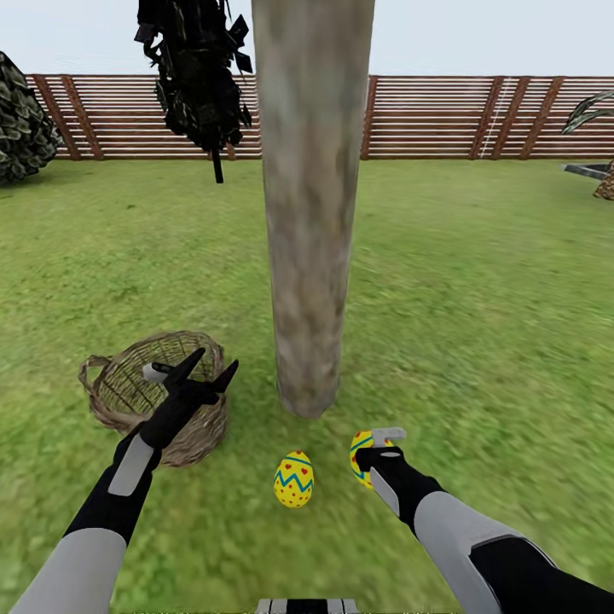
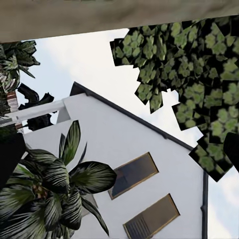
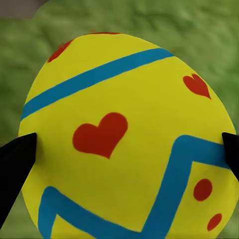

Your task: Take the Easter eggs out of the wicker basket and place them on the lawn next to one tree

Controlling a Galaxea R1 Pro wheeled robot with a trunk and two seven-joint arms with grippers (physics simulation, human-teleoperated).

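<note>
Easter eggs: in my head view one egg (image 1: 293,479) lies on the lawn (image 1: 477,324) near the tree (image 1: 309,213); a second egg (image 1: 362,454) sits in my right gripper (image 1: 375,450), low beside the trunk. Wicker basket (image 1: 158,396) looks empty; third egg unaccounted for. Left gripper (image 1: 205,368) hovers over the basket, fingers spread, empty. Left wrist view: pointing skyward at a house (image 2: 144,164). Right wrist view: fingertips (image 3: 15,159) pinch the egg (image 3: 124,139) over grass.
</note>
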